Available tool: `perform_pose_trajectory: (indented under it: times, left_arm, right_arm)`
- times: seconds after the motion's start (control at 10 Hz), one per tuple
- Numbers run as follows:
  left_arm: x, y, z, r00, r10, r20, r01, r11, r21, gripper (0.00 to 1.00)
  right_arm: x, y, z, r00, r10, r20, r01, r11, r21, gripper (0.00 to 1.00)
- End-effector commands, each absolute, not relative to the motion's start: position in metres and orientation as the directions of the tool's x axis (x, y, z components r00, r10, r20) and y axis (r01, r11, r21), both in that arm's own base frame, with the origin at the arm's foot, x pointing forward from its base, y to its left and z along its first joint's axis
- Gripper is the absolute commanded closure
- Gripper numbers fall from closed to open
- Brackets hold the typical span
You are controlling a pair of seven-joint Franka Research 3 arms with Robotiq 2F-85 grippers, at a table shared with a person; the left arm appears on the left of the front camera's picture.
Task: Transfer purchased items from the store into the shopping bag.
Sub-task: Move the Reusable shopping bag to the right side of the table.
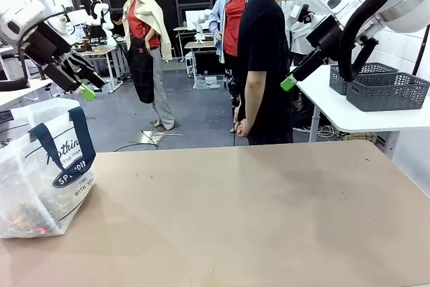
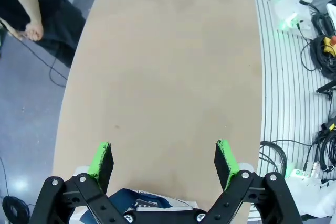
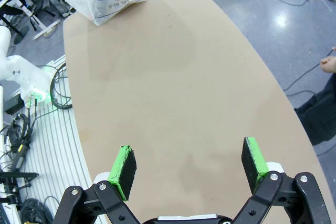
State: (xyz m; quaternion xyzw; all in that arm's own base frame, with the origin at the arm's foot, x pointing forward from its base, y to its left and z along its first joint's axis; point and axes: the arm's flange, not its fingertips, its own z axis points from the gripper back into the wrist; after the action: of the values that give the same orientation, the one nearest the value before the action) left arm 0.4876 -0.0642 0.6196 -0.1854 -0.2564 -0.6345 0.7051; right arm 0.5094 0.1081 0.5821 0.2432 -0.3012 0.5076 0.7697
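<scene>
Translucent white plastic marks the shopping bag, which is seen directly below the left gripper and well apart from the right gripper. Both grippers are held high with jaws spread wide and nothing between them, probably parked clear since the purchased items are judged already bagged.

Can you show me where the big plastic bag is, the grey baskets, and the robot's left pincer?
Translucent white plastic shopping bag with navy handles (image 1: 40, 166): front view, on its front wall beside the logo.
Dark grey mesh baskets (image 1: 386, 89): front view, on the nearer basket's side wall.
Left pincer (image 2: 164, 161): left wrist view, midway between its green-padded fingertips.
</scene>
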Motion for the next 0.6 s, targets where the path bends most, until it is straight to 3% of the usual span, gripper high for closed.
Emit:
perform_pose_trajectory:
  times: [0.0, 0.5]
  left_arm:
    - [0.4910, -0.0575, 0.6251, 0.089, -0.786, 0.612, 0.986, 0.155, 0.056, 0.00]
    - [0.4876, -0.0642, 0.6196, 0.063, -0.800, 0.597, 0.990, 0.126, 0.064, 0.00]
  right_arm:
    - [0.5094, 0.1083, 0.5804, 0.298, 0.638, 0.709, -0.931, 0.360, 0.068, 0.00]
    - [0.5094, 0.1083, 0.5804, 0.298, 0.638, 0.709, -0.931, 0.360, 0.068, 0.00]
